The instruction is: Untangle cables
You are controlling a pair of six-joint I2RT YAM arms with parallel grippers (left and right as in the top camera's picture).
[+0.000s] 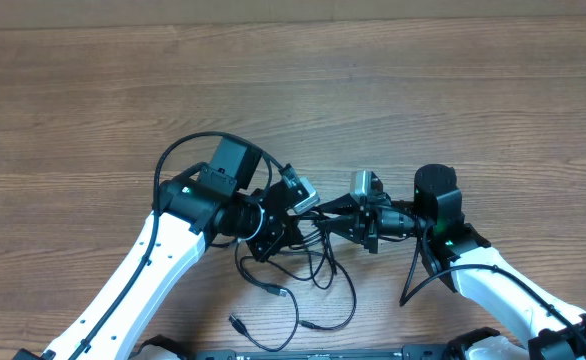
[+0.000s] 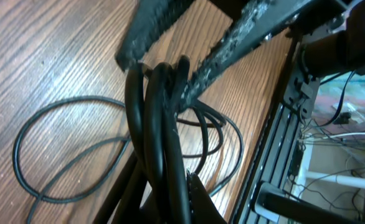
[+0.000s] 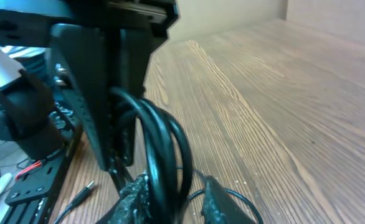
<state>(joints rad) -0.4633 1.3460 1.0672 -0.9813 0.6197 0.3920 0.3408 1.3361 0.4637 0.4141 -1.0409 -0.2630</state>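
The cables (image 1: 313, 262) are a knot of thin black cords near the table's front edge, with small plugs (image 1: 278, 292) trailing toward me. My left gripper (image 1: 285, 232) is shut on a bundle of the cables (image 2: 157, 124), lifting it off the wood while a loop (image 2: 45, 149) lies flat. My right gripper (image 1: 320, 222) meets it from the right. Its rough dark fingers (image 3: 132, 199) straddle the same bundle (image 3: 164, 143). One finger touches the cords and the other stands a little apart, so the jaws are open.
The wooden table (image 1: 393, 90) stretches away behind both arms. A dark rail with wiring (image 2: 282, 124) runs along the table's front edge, close to the cables. Each arm's own thicker black wire loops beside its wrist (image 1: 173, 160).
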